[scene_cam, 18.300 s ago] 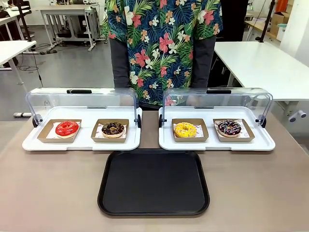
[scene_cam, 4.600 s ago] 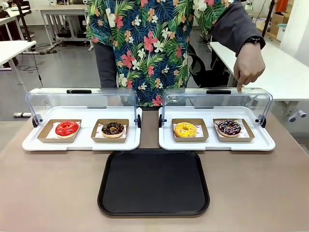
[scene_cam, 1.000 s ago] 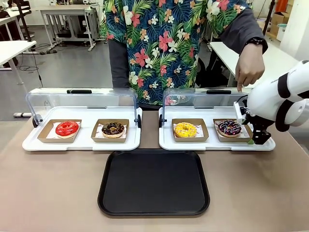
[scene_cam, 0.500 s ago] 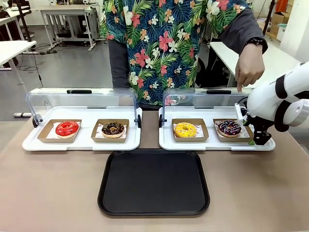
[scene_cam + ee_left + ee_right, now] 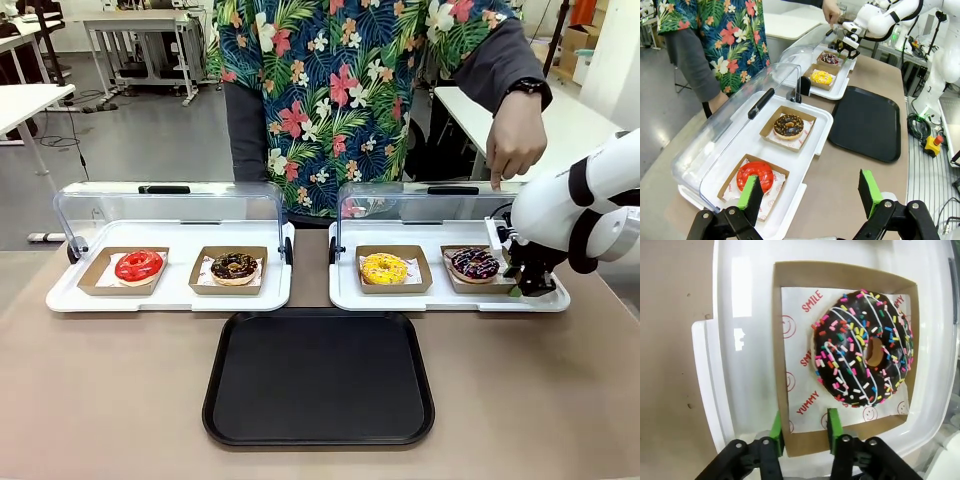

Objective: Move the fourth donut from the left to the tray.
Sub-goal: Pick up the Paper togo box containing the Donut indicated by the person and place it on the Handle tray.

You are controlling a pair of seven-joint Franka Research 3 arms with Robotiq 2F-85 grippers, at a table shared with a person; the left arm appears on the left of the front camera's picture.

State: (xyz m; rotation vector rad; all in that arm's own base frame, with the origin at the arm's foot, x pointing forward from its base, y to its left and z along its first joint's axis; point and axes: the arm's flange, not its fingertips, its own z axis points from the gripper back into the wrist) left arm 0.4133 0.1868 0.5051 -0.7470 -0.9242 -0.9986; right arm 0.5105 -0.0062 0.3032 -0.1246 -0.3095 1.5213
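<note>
Right gripper (image 5: 804, 432) is closing on the holder's (image 5: 805, 444) cardboard rim, not yet clamped; that thin wall could buckle, sliding the fourth donut (image 5: 862, 347) off before the tray (image 5: 318, 376).

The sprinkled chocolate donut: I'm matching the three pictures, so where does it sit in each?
Front view: sprinkled chocolate donut, right of centre, rightmost in the row, beside the right pincer.
Left wrist view: top centre, far off.
Right wrist view: centre right, large.
Shared landmark: its brown cardboard holder.
</note>
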